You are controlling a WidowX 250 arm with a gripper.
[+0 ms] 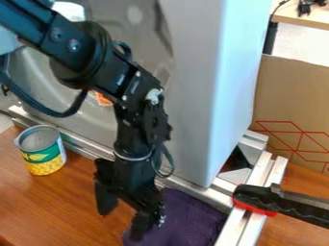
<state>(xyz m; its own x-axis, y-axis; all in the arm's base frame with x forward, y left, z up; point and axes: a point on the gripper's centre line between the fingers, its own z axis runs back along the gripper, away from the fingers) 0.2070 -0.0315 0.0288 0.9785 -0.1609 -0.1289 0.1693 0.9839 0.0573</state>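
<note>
Purple cloth [193,218] lies on the wooden table at three o'clock from the black gripper [120,223], whose jaws stand apart; one overlaps the cloth's edge in view, though contact is unclear. A green-and-yellow can [44,161] stands toward eleven o'clock, and a black-and-red handle [263,199] rests past the cloth, near three.

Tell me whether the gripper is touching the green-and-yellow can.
Apart. The camera view shows a strip of wooden tabletop between the gripper and the can.
</note>
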